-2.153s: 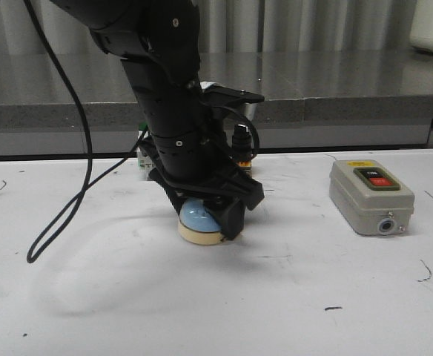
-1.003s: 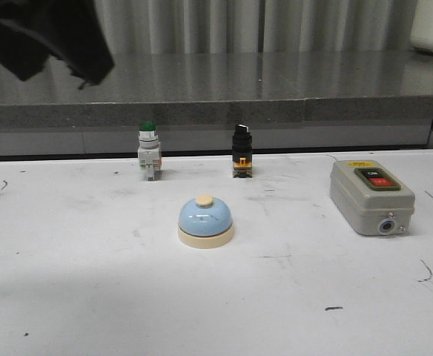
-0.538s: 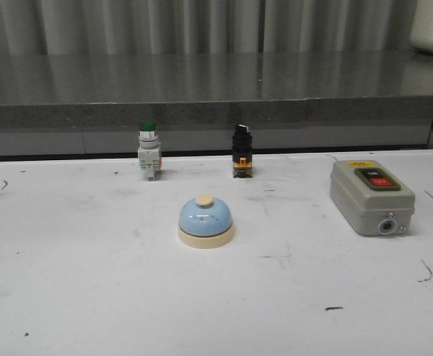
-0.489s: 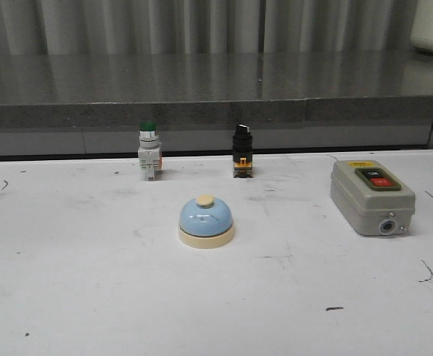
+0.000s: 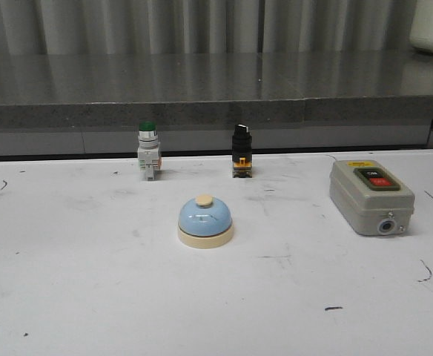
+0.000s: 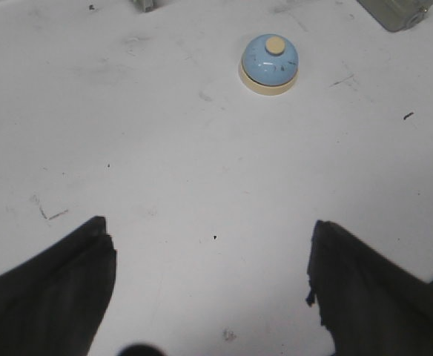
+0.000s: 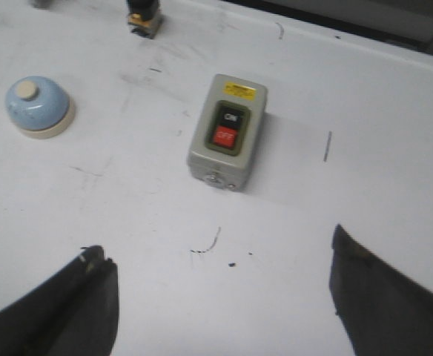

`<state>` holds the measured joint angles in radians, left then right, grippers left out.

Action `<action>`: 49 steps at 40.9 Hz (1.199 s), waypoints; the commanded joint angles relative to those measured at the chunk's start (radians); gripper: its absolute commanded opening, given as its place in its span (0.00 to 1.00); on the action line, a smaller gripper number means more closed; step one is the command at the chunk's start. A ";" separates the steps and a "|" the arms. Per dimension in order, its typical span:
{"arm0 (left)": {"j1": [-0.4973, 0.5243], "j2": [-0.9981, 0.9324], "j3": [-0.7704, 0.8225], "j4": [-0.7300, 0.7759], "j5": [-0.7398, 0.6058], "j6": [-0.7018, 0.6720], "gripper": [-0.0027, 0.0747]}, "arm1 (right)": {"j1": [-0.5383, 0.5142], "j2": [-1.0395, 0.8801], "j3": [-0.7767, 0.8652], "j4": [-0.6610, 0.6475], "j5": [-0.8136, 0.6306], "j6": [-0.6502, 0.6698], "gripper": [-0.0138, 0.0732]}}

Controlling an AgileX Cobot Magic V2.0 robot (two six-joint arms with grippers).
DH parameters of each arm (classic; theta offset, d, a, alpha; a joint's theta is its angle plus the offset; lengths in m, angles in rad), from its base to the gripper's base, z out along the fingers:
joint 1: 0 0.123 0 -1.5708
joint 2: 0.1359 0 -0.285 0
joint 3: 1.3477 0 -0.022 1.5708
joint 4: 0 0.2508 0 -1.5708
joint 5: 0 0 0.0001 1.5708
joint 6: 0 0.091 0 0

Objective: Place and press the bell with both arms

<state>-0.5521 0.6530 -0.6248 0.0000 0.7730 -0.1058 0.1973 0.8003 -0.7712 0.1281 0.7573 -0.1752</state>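
The light-blue domed bell [image 5: 205,222] with cream base and cream button stands upright on the white table, near the middle. It also shows in the left wrist view [image 6: 269,64] and the right wrist view [image 7: 38,107]. My left gripper [image 6: 210,256] is open and empty, held high above the table and well back from the bell. My right gripper [image 7: 218,267] is open and empty, above the table near the grey switch box [image 7: 226,132]. Neither arm shows in the front view.
The grey switch box [image 5: 371,196] with red and black buttons lies at the right. A green-capped push button [image 5: 148,151] and a black selector switch [image 5: 242,151] stand at the table's back edge. A dark raised ledge [image 5: 216,89] runs behind the table.
The left arm, which was on the bell 2.2 s ago, let go of it and rose up and away to the left, out of the front view. The bell stayed standing in place.
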 commanded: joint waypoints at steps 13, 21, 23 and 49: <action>0.000 -0.002 -0.026 -0.006 -0.060 -0.013 0.70 | 0.291 0.260 -0.275 0.012 -0.002 -0.046 0.53; 0.000 -0.002 -0.026 -0.006 -0.060 -0.013 0.70 | 0.394 0.412 -0.430 0.012 -0.001 -0.046 0.17; 0.000 -0.002 -0.026 -0.006 -0.060 -0.013 0.70 | 0.408 0.452 -0.470 0.012 0.001 -0.046 0.09; 0.000 -0.002 -0.026 -0.006 -0.062 -0.013 0.70 | 0.456 0.920 -0.769 0.032 0.014 -0.046 0.08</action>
<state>-0.5521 0.6530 -0.6248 0.0000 0.7730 -0.1072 0.6514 1.7082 -1.4912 0.1590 0.8066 -0.2127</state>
